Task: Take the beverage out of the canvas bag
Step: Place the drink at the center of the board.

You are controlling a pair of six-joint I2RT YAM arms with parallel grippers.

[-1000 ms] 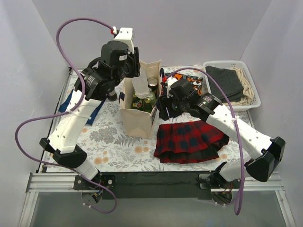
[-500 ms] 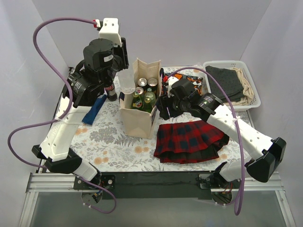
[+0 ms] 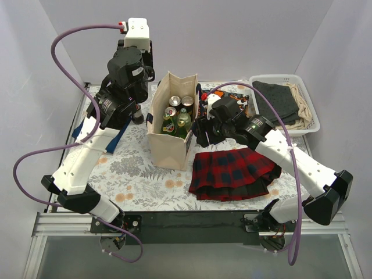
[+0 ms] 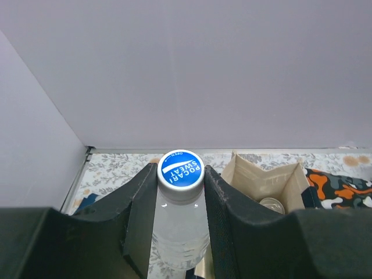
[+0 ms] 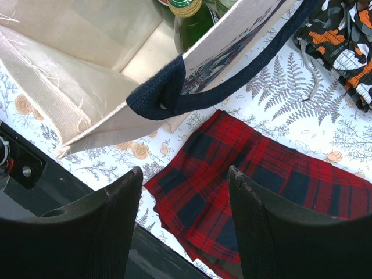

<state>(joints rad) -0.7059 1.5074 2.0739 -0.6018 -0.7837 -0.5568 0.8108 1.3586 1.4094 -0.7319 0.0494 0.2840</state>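
Left gripper [image 4: 180,195] clenched on the Pocari bottle [image 4: 179,235] below its cap, clear of the canvas bag [image 3: 168,148], toward the far-left corner of the bench [image 3: 133,168]. Right gripper [image 5: 185,192] spread, empty, beside the bag. Suggest lowering the bottle upright, well apart from the bag, and releasing once its base sits flat.

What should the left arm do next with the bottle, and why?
Probably lower the Pocari Sweat bottle onto the table left of the canvas bag and release: the left gripper is shut on it, outside the bag opening.
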